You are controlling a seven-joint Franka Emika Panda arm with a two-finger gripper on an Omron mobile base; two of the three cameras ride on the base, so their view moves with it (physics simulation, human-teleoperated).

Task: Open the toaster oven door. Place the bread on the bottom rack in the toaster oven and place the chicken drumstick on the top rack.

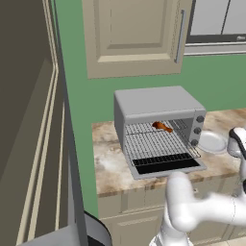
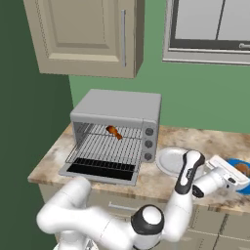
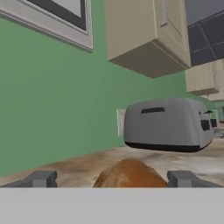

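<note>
— Starting with the boxy light-grey metal toaster oven (image 1: 158, 108): where does it stand, and how is the flat grey-framed toaster oven door with its black glass window (image 1: 166, 166)?

— It stands on the mottled beige stone counter (image 1: 108, 163) against the green wall (image 1: 211, 79). The door lies folded down flat, level with the counter edge. A silver wire-grid top rack (image 1: 153, 140) is pulled forward over it.

— And the elongated orange-brown chicken drumstick (image 2: 114, 131)?

— It lies toward the back of that rack, inside the opening. The bottom rack is hard to separate from the upper grid at this angle, so I cannot place it.

— Location of the small rounded tan bread with brown crust (image 3: 130, 174)?

— In the hand view it sits low and centred between the two dark fingertips (image 3: 40, 179). In the right base view it shows as a brown lump on a blue plate (image 2: 244, 172), right of the oven, at the tip of the two-finger gripper (image 2: 233, 177).

— State of the gripper?

— The fingers stand spread wide to either side of the bread; whether they touch it I cannot tell.

— Other items?

— A white round plate (image 2: 172, 161) rests just beside the oven's knob column. A grey slot toaster (image 3: 168, 124) stands beyond the bread against the wall, under a beige wall cabinet (image 3: 146, 37).
</note>
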